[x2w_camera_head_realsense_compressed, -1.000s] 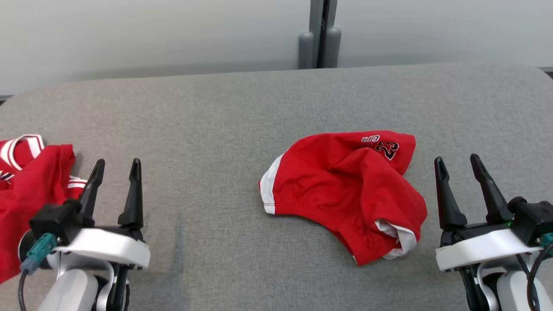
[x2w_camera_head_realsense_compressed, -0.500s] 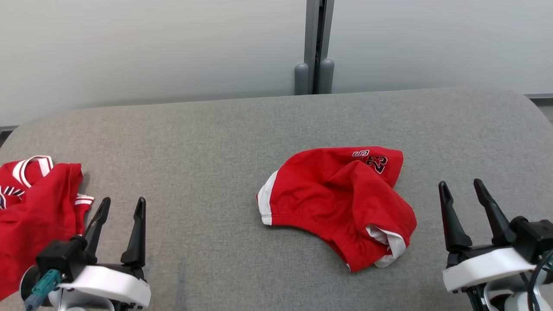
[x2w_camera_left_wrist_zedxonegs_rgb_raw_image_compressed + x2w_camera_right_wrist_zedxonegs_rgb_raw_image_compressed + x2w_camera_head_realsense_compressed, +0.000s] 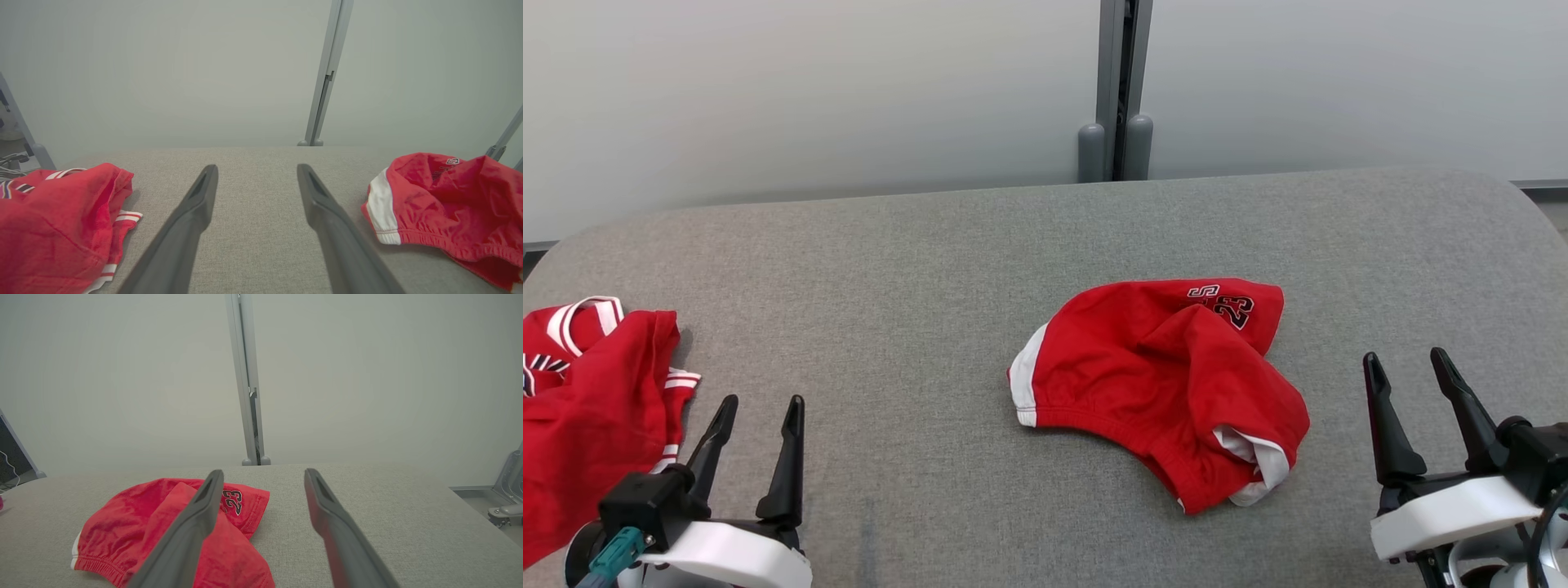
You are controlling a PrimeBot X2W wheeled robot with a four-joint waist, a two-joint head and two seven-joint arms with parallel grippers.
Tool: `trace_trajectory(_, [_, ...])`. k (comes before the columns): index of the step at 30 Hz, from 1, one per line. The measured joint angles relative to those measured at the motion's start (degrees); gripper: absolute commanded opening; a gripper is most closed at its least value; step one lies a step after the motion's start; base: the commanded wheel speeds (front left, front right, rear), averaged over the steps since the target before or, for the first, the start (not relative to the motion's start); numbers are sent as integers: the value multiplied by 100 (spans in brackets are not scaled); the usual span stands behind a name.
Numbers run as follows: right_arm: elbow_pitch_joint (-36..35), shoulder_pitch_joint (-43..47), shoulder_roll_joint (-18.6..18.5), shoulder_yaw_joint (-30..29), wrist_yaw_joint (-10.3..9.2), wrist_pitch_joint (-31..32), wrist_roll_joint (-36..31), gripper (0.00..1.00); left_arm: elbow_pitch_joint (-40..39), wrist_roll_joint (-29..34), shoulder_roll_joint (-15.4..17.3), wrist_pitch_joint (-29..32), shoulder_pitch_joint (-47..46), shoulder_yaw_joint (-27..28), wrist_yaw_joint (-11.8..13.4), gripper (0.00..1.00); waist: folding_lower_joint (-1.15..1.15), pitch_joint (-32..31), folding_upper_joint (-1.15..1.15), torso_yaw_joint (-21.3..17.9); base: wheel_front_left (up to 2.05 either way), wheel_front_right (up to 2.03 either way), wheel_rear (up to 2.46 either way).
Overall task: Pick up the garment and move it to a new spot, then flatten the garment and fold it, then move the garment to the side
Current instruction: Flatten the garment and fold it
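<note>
- Crumpled red shorts (image 3: 1160,384) lie on the grey table (image 3: 890,269), just left of the right gripper (image 3: 1405,358) fingers, well right of the left gripper (image 3: 764,400).
- Both pairs of fingers stand spread, empty.

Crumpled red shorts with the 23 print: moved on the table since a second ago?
No. The camera tilted; the crumpled red shorts keep shape and place relative to the grey post.

You have a red garment (image 3: 1160,384) with a white side panel, white hem lining and a black 23 edged white. Your other garment (image 3: 588,408) is red with white stripes. Table covering (image 3: 890,269): plain heathered grey. Left gripper (image 3: 762,402) and right gripper (image 3: 1405,356): black fingers, white housings.
</note>
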Motion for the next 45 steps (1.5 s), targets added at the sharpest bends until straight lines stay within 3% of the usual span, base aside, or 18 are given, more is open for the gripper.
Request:
trace_trajectory(25, [-38, -12, 26, -25, 0, 44, 4, 100, -145, 51, 27, 141, -152, -178, 89, 100, 0, 194, 0, -2, 0, 0, 0])
trace_trajectory(28, [-81, -30, 29, -16, 0, 47, 2, 100, -246, 145, -45, 380, -362, -527, -70, 100, 0, 281, 0, 16, 0, 0, 0])
trace_trajectory(35, [-107, -185, 44, 70, 0, 41, -4, 100, -321, 324, -571, 981, -917, -1601, -628, 100, 0, 581, 0, -16, 0, 0, 0])
trace_trajectory(45, [-64, -496, 57, 110, 0, -66, 21, 100, 218, 279, -1212, 1481, -1676, -2636, -1403, 100, 0, 1127, 0, -213, 0, 0, 0])
